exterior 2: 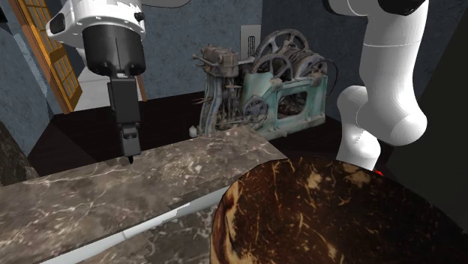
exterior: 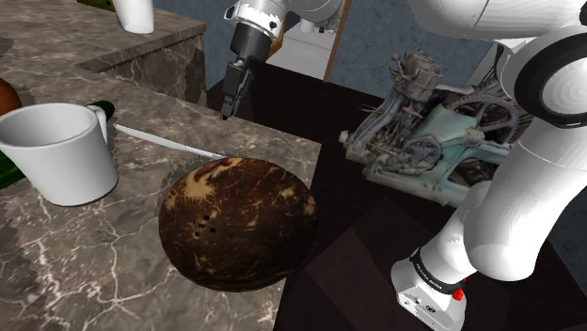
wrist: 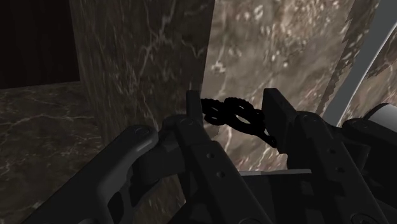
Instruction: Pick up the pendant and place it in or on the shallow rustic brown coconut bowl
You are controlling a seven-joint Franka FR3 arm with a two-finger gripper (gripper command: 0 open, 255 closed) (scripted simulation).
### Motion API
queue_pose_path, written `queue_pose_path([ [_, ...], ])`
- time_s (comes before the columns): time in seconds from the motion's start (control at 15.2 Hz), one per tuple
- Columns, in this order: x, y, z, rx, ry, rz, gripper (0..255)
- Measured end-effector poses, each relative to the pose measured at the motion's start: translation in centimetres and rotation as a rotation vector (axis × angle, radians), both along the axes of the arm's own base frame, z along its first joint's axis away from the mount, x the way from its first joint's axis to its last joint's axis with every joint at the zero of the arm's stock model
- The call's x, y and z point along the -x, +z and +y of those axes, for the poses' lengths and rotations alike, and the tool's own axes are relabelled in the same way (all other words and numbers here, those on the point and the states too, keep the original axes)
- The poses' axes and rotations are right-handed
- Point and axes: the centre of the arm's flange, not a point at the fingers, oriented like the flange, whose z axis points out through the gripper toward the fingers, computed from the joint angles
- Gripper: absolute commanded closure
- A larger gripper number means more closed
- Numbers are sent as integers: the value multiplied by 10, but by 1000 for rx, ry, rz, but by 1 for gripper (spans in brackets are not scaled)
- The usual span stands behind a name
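In the shoulder view the claw [exterior: 226,115] hung point-down in the upper middle of the frame. Its tip was at the surface of the brown, veined stone tabletop [exterior: 85,259], close to the tabletop's far edge. In the second exterior view the claw [exterior 2: 132,156] stood upright at the left of the frame, its tip touching the tabletop [exterior 2: 67,199].

In the wrist view the two black fingers [wrist: 277,111] stood partly apart with the pendant [wrist: 232,116], a small black looped chain, between them. One end of the chain met the inner face of one finger and the other end ran up against the other finger. The claw [wrist: 233,95] was therefore gripping the pendant, low against the stone.

The coconut bowl [exterior: 240,221], dark brown with paler streaks, sat on the tabletop in the lower middle of the shoulder view, near the tabletop's right-hand edge and apart from the claw. A thin white stick [exterior: 169,141] lay on the stone between the claw and the coconut bowl. A white mug [exterior: 56,155] stood at the left of that frame, near the coconut bowl. An old teal machine [exterior: 428,141] with wheels sat at the right.

In the second exterior view the coconut bowl [exterior 2: 322,217] took the lower right, and the machine [exterior 2: 262,90] stood behind the tabletop at the upper middle.
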Motion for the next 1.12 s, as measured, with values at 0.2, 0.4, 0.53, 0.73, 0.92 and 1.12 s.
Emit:
queue_pose_path([
  [0.2, 0, 0, 1, 0, 0, 0, 255],
  [0.4, 0, 2, 0, -1, 1, 1, 255],
  [0.53, 2, 10, 1, -2, 5, 2, 255],
  [0.73, 3, 26, 4, -3, 6, 3, 255],
  [0.92, 3, 42, 2, -3, 6, 3, 255],
  [1.12, 2, 58, 4, -3, 6, 3, 255],
])
